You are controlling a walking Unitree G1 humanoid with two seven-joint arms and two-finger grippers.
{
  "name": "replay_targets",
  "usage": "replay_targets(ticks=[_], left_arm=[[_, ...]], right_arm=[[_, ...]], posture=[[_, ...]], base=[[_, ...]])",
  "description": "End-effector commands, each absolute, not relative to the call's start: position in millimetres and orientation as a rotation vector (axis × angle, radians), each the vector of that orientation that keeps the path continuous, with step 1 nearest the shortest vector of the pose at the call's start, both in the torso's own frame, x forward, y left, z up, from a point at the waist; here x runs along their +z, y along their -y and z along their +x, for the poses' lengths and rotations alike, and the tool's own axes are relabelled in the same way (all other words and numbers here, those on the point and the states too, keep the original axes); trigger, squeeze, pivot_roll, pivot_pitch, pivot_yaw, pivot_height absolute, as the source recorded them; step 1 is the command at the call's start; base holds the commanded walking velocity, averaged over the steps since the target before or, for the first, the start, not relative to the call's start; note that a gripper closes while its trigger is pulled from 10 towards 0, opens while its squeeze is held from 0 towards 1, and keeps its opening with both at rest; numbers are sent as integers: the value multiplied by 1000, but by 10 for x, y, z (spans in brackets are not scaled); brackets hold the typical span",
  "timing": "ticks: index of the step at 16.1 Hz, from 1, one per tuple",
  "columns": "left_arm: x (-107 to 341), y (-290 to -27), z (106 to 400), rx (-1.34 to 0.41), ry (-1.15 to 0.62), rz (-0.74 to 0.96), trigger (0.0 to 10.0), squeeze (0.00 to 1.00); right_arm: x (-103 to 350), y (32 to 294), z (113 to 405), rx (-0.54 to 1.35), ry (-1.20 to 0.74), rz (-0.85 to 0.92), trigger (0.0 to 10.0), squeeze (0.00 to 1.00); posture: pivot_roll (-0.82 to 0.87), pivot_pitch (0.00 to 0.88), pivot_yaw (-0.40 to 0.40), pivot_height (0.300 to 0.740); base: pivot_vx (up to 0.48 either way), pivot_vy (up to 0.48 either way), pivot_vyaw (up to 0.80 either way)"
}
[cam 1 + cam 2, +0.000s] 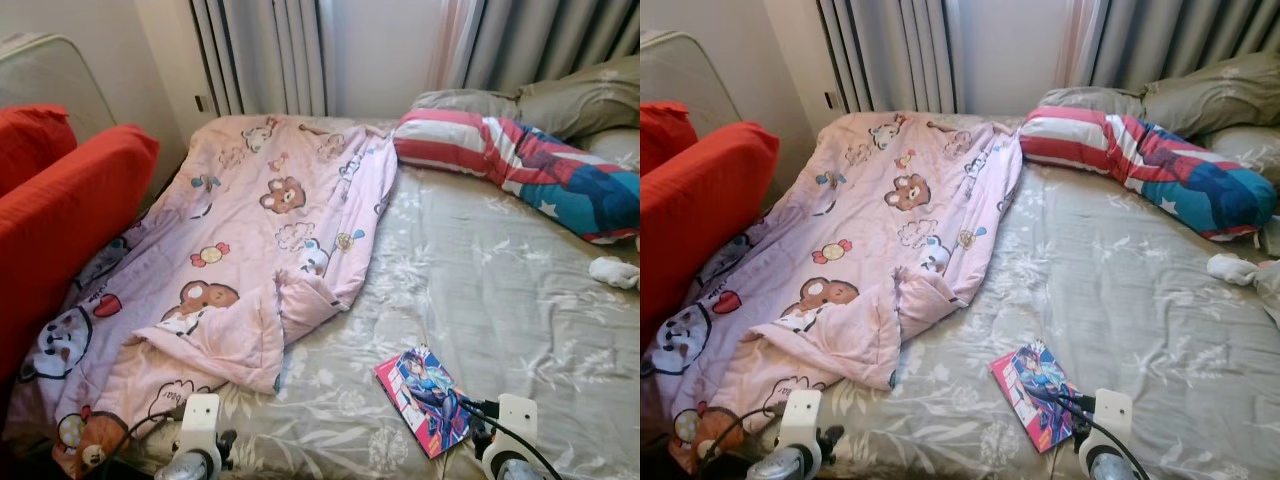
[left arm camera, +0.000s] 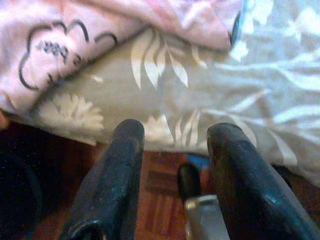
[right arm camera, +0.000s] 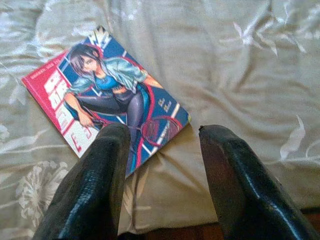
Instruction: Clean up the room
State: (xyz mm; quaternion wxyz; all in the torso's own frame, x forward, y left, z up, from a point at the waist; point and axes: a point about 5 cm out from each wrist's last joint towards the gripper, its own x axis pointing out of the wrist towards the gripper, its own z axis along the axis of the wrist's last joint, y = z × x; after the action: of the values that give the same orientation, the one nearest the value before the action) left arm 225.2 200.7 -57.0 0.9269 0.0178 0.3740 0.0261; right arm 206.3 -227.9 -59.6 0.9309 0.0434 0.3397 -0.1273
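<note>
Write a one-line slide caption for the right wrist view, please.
Open right gripper hovering over the near corner of a comic book on the grey floral bedsheet.

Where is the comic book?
The comic book lies flat on the grey bedsheet near the bed's front edge, on the robot's right, just ahead of the open right gripper and right of the pink blanket.

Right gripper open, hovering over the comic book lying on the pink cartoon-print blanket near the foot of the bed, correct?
One thing is off: the red-edged comic book lies on the grey leaf-print bedsheet, not on the pink cartoon-print blanket, which sits apart to the robot's left. The right wrist view shows it flat on the sheet. The rest holds: the right gripper is open, hovering over it near the foot of the bed.
</note>
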Motion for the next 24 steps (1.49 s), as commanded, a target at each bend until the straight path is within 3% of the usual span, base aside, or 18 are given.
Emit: replay_targets(ticks=[1, 5, 7, 8, 12, 16, 21, 24], left_arm=[[-529, -2060, 2298, 66, -747, 49, 10000, 0], [-231, -2054, 2659, 73, -557, 39, 10000, 0], [-157, -2034, 2709, 63, -481, 34, 10000, 0], [-155, -2013, 2695, 44, -460, 47, 10000, 0], [-58, -1982, 2692, 46, -319, 31, 10000, 0], [-102, -2073, 2547, 108, -288, 23, 10000, 0], [9, -2237, 2583, 138, -231, 34, 10000, 0], [32, -2210, 2629, 139, -229, 29, 10000, 0]], right_arm=[[-580, 2277, 2075, -234, -677, 63, 10000, 0], [-530, 2243, 2115, -199, -599, 83, 10000, 0], [-217, 2044, 2546, -150, -394, 52, 10000, 0], [-170, 2014, 2592, -154, -361, 42, 10000, 0], [-83, 2034, 2586, -151, -254, 19, 10000, 0], [-153, 2093, 2457, -144, -271, 5, 10000, 0], [-122, 2080, 2465, -173, -236, 22, 10000, 0], [-140, 2087, 2433, -189, -236, 40, 10000, 0]], posture=[[-17, 46, 33, 740], [49, 62, 10, 740], [62, 73, 21, 740], [56, 78, 27, 740], [37, 82, 27, 740], [61, 73, -20, 740], [76, 105, -6, 740], [80, 90, 34, 740]], base=[[0, 0, 0], [0, 0, 0], [0, 0, 0], [0, 0, 0], [0, 0, 0], [0, 0, 0], [0, 0, 0], [0, 0, 0]])
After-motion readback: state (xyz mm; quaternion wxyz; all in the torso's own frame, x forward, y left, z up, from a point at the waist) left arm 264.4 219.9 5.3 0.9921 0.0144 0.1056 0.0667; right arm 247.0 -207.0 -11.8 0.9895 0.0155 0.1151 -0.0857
